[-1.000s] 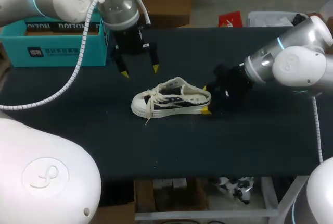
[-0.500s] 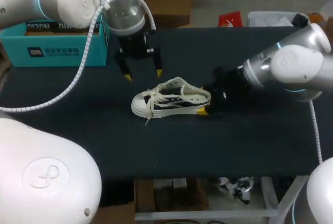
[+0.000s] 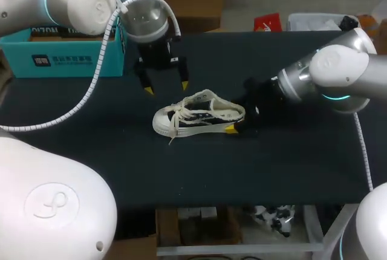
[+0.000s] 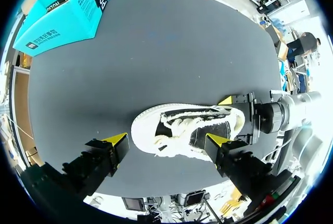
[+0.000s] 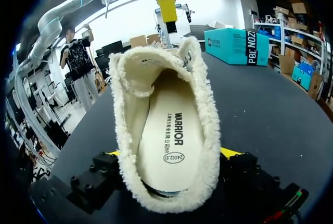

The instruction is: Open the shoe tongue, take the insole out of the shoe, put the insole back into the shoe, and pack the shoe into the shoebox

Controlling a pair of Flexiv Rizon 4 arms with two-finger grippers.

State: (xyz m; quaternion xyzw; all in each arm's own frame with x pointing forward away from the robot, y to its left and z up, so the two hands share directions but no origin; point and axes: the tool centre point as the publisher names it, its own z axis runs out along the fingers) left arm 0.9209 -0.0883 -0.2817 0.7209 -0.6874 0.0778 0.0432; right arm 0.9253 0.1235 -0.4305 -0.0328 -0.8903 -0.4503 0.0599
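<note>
A cream-and-black low sneaker [image 3: 199, 115] stands upright on the dark table, toe to the left. My left gripper [image 3: 165, 86] hangs open just behind and above its laces; in the left wrist view its yellow fingertips [image 4: 116, 140] stand wide over the sneaker [image 4: 187, 127]. My right gripper [image 3: 236, 118] is open at the heel, which sits between its fingers. The right wrist view looks into the shoe's fuzzy opening [image 5: 166, 125], where the white printed insole [image 5: 169, 143] lies inside. The teal shoebox [image 3: 60, 51] stands at the table's back left.
The table's front edge [image 3: 242, 202] runs below the shoe, with bare dark surface to the front and left. A white cable [image 3: 91, 72] trails from my left arm over the table's left part. The teal shoebox [image 4: 67, 15] is well away from both grippers.
My left gripper has barely moved. My right arm has shifted slightly left at the heel. The shoe has not moved.
</note>
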